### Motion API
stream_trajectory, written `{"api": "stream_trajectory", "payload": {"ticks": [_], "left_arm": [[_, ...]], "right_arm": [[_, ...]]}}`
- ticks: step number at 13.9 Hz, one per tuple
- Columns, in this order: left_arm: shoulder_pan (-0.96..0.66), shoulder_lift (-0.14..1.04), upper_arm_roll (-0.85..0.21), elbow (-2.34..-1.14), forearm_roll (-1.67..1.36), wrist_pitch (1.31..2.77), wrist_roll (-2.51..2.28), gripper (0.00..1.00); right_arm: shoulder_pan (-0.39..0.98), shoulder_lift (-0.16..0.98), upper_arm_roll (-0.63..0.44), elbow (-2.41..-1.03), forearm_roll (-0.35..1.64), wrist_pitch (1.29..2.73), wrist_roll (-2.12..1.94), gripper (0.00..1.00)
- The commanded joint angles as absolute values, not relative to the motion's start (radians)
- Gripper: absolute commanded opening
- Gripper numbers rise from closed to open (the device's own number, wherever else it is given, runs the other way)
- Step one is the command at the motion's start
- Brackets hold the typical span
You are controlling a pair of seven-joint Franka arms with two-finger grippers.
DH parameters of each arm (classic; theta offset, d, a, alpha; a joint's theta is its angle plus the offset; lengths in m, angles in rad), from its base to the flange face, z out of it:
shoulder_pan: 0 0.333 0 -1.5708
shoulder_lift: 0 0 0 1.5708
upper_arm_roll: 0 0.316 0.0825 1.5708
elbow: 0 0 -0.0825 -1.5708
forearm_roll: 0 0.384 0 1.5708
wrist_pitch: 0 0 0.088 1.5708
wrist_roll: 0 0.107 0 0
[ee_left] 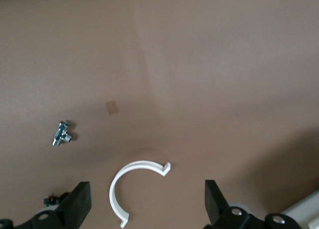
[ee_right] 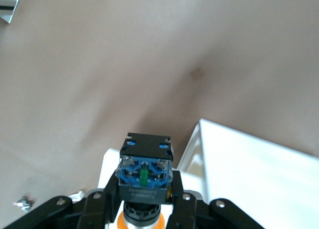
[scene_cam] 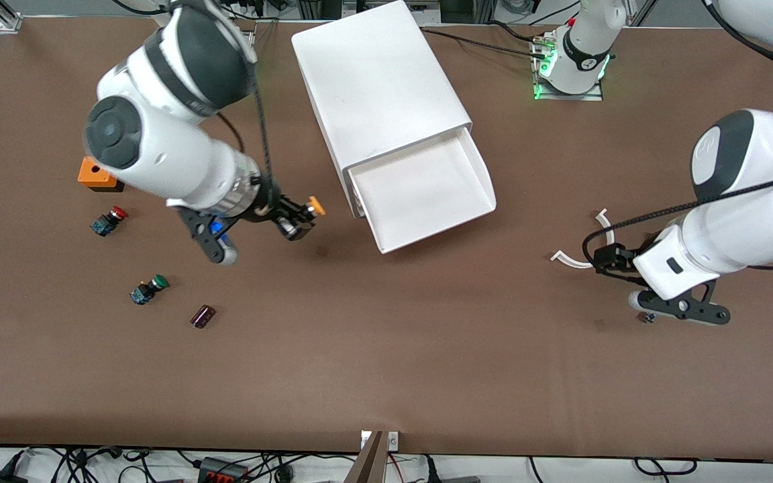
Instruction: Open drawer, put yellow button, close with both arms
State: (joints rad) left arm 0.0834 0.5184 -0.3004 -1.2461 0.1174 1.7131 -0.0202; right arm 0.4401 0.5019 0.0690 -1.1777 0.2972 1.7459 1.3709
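While drawer [scene_cam: 427, 194] stands pulled open, right pincer [scene_cam: 302, 218] clenched on yellow button [scene_cam: 317, 205], airborne over tabletop [scene_cam: 386, 349] beside cabinet [scene_cam: 376, 84]; left pincer [scene_cam: 601, 258] released, waiting above white clip [ee_left: 130, 186].

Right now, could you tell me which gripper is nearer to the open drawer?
Right. The right gripper holds the yellow button just beside the drawer; the left gripper waits open, farther off.
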Motion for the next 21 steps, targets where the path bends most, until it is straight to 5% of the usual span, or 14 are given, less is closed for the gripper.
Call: {"api": "stream_trajectory", "payload": {"ticks": [1,10,21], "left_arm": [[0.087,0.535,-0.304,-1.213,0.13,1.715,-0.082,1.0],[0.092,0.534,-0.313,-1.243,0.13,1.638,-0.132,1.0],[0.081,0.515,-0.318,-1.238,0.129,1.637,-0.133,1.0]], "right_arm": [[0.515,0.567,0.066,-1.123,0.308,1.837,1.573,0.0],[0.696,0.672,0.058,-1.117,0.296,1.937,1.902,0.0],[0.749,0.73,0.057,-1.117,0.284,1.947,2.016,0.0]]}}
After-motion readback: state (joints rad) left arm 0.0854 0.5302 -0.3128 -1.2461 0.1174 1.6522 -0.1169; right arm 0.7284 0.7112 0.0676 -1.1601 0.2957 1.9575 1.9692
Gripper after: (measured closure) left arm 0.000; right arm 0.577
